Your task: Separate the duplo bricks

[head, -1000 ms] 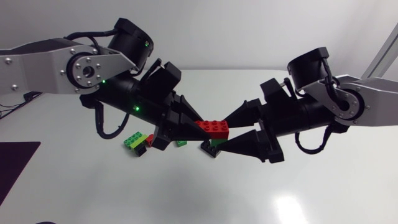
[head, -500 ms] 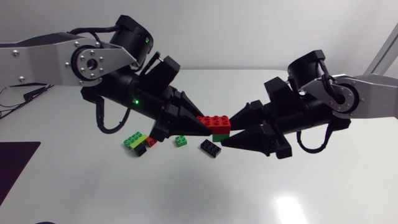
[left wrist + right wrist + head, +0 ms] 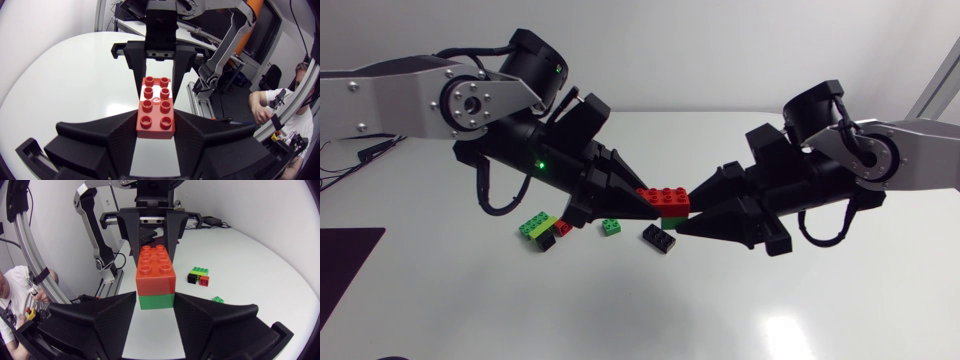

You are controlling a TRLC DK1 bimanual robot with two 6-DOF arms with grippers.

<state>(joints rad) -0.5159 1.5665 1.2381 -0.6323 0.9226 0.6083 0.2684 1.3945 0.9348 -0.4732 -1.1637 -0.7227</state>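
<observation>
Duplo pair (image 3: 666, 207) hangs in mid-air over the middle of the table (image 3: 620, 300), your left gripper (image 3: 642, 204) clenched on the red brick (image 3: 663, 198), your right gripper (image 3: 686, 210) clenched on the green brick (image 3: 673, 222) beneath, so you're at the split, and next you likely lever them apart.
</observation>
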